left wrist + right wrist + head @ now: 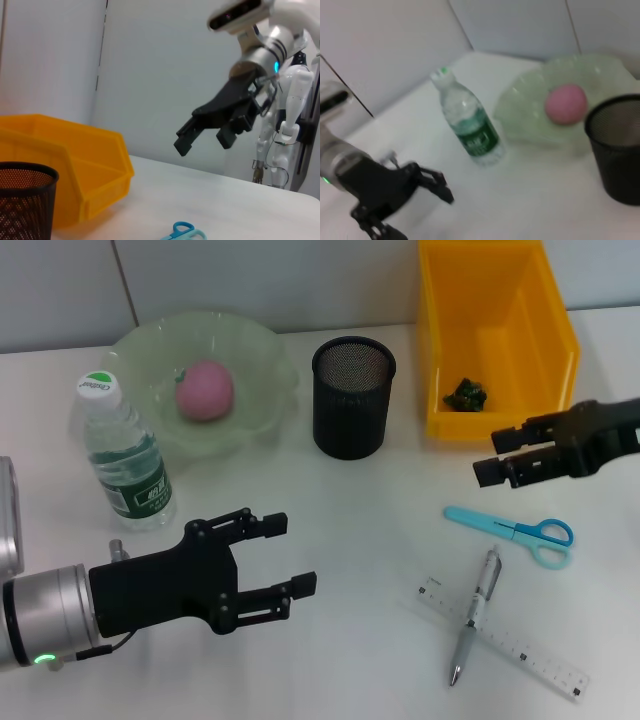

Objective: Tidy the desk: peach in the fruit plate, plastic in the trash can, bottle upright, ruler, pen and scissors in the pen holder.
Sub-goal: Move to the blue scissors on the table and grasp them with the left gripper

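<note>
While both arms hung above the white desk [330, 660], neither held anything: the left gripper [282, 558] hovered at the near left with its fingers spread apart, and the right gripper [500, 455] hovered at the right, between the yellow bin and the scissors, its fingers likewise parted and empty.

One of each thing lay in sight. One pink peach [205, 390] sat in the one pale green fruit plate [262, 350] at the far left. One water bottle [124, 455] with a green label stood upright just near of that plate, touching or nearly touching its rim. One black mesh pen holder [353, 397] stood near the middle, right of the plate, with nothing visible inside. One yellow bin [494, 335] stood at the far right with one dark green crumpled piece of plastic [466, 394] on its floor. One pair of blue-handled scissors [515, 533] lay flat on the desk at the near right; nearer still, one silver pen [474, 616] lay across one clear ruler [505, 638], the two touching.

Only the head view showed the pen, ruler and plastic. Only the left wrist view showed a white humanoid figure [287, 107] standing beyond the desk, behind the right gripper [205, 140]. The right wrist view showed no scissors.
</note>
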`<action>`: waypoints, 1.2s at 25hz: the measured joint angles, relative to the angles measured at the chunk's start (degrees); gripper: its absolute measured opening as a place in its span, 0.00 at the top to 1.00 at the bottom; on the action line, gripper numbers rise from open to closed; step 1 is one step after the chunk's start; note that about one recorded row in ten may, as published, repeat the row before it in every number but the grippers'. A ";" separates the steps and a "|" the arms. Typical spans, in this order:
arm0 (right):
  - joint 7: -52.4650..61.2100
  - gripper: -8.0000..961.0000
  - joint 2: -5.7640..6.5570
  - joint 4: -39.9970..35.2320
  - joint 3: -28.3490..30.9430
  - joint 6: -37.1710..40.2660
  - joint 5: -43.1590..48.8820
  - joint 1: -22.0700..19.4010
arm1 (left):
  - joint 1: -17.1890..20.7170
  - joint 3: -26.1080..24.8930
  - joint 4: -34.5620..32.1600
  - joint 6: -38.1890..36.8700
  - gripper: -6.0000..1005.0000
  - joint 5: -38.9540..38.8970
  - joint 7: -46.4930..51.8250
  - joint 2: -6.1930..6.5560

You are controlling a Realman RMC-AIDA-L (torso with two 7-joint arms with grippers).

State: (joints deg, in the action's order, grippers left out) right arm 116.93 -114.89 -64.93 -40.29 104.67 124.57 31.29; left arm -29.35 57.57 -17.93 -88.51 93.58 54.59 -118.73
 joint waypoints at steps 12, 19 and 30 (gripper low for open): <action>2.94 0.18 1.76 -2.59 -5.27 3.59 23.93 10.39 | 0.00 0.00 0.09 0.28 0.22 -0.29 0.09 -0.08; 2.59 0.18 1.43 -1.21 -11.81 1.38 30.50 12.09 | 0.00 -0.36 0.09 1.15 0.22 -0.40 0.44 -0.03; 1.66 0.18 1.25 5.41 -17.88 -6.81 34.41 14.43 | 0.00 -0.62 0.09 1.33 0.22 -0.43 1.58 -0.10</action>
State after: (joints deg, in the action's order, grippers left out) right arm 118.59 -113.64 -59.52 -58.17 97.85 158.98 45.72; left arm -29.35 56.95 -17.84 -87.18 93.16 56.17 -118.83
